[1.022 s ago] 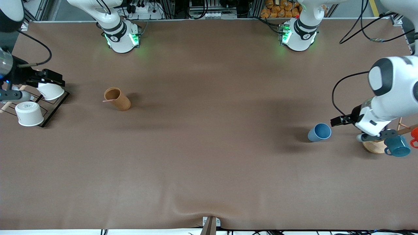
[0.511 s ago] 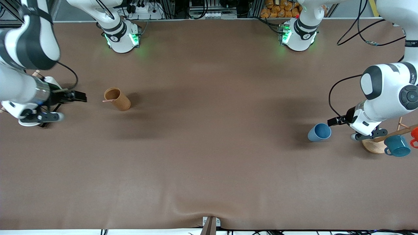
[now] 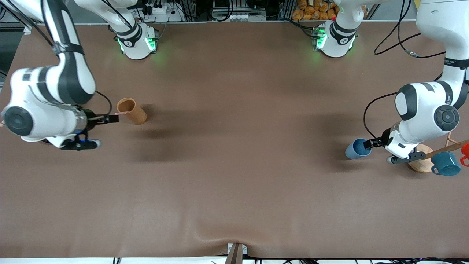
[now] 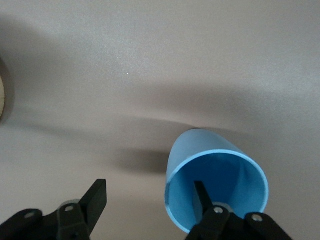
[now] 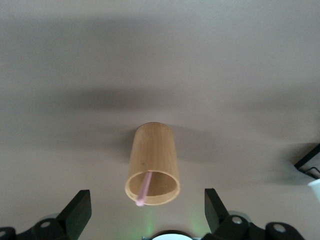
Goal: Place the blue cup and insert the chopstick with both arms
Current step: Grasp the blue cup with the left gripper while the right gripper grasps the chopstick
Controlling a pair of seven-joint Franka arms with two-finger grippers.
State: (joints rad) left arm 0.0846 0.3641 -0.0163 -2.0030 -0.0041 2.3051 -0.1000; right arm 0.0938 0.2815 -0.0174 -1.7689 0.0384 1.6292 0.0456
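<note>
Blue cup stands on the table toward the left arm's end, and the left gripper is spread wide at its rim, one finger inside the mouth and the other outside it, apart from the wall. Chopstick leans out of the brown cup toward the right arm's end, its pink tip poking over the rim below the wide-open fingers of the right gripper, which touch neither stick nor cup
</note>
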